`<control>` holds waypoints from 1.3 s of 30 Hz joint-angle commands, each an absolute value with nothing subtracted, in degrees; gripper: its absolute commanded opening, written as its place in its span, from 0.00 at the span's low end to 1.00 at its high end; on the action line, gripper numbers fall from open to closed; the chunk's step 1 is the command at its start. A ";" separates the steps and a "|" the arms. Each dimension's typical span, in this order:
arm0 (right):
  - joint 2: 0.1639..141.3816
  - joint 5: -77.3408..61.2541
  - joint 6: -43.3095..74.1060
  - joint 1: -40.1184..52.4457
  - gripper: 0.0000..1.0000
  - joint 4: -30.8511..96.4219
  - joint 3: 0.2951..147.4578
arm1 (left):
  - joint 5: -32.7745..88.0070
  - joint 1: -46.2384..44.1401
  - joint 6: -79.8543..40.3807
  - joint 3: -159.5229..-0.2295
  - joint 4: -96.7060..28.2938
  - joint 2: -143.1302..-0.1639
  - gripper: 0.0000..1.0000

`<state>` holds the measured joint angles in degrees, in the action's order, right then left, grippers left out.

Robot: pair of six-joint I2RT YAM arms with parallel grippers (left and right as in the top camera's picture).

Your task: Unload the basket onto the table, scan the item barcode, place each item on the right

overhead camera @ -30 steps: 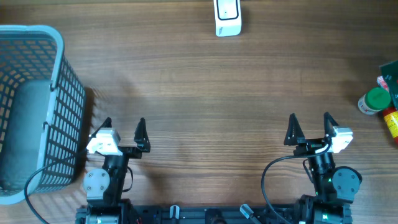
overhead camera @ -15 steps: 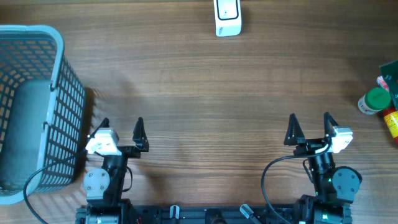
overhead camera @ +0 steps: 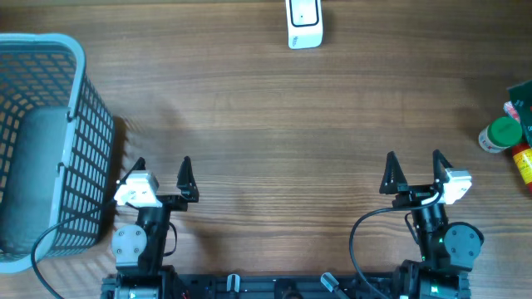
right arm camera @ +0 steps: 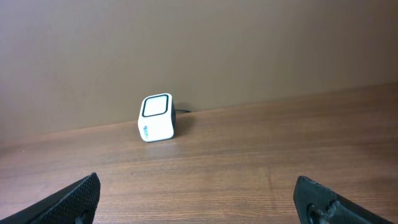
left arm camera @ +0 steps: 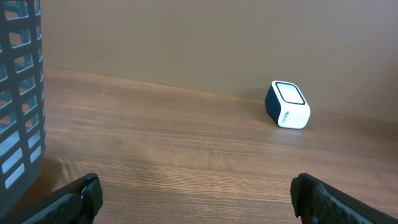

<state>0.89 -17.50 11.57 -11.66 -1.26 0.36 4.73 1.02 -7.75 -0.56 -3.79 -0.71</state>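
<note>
A blue-grey mesh basket (overhead camera: pixel 79 124) stands at the left edge of the wooden surface (overhead camera: pixel 266 124), just beside the left gripper (overhead camera: pixel 163 169). From overhead its inside shows a plain grey floor behind the lattice walls. In the left wrist view only a strip of its wall shows at the left border.

The white scanner (overhead camera: pixel 304 23) sits at the far middle of the surface, well apart from both arms. Both wrist views show its dark-rimmed pale window tilted upward and a plain brown wall behind it.

The goods lie at the right edge of the surface, partly cut off by the overhead frame: a bottle (overhead camera: pixel 501 135) with a green cap, a green box (overhead camera: pixel 522 98) just beyond it, and a red item (overhead camera: pixel 524 164) on its near side. They are close together; whether they touch cannot be told, and no barcode can be made out at this size.

The left gripper hovers well above the surface at the near edge with its jaws spread wide and nothing between them. The right gripper (overhead camera: pixel 414 162) matches it on the other side, jaws spread and holding nothing, near the goods but apart from them.
</note>
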 commanded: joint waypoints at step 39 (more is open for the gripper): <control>0.43 -19.29 1.50 -11.42 1.00 -1.50 0.30 | 4.01 0.91 -6.63 -0.36 -4.16 -0.21 1.00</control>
<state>0.89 -18.20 2.42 -11.66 -1.28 0.36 4.56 1.02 -7.75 -0.56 -3.79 -0.71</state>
